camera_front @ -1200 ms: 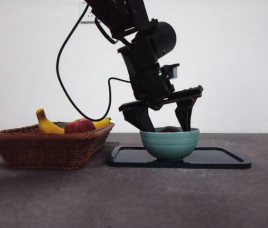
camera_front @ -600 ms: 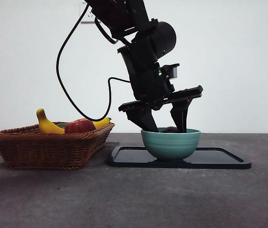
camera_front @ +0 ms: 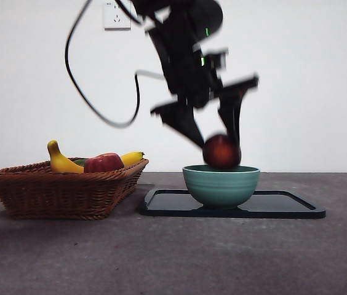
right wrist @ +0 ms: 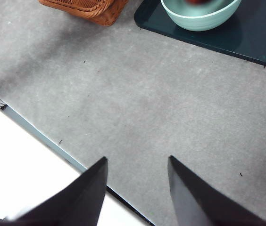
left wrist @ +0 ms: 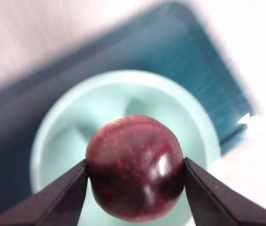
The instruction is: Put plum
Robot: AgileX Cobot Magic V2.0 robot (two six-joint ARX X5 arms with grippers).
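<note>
Lifted clear of the green bowl since half a second ago: left tool clenched on the plum, now just above the rim. Best kept level, grip firm, no swinging. Dark maroon, glossy, finely speckled, round. Right tool released, parked over bare worktop.

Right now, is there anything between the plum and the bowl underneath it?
Nothing. In the front view the plum, clamped in the left gripper, hangs just above the green bowl; the left wrist view shows only bare bowl interior beneath it.
</note>
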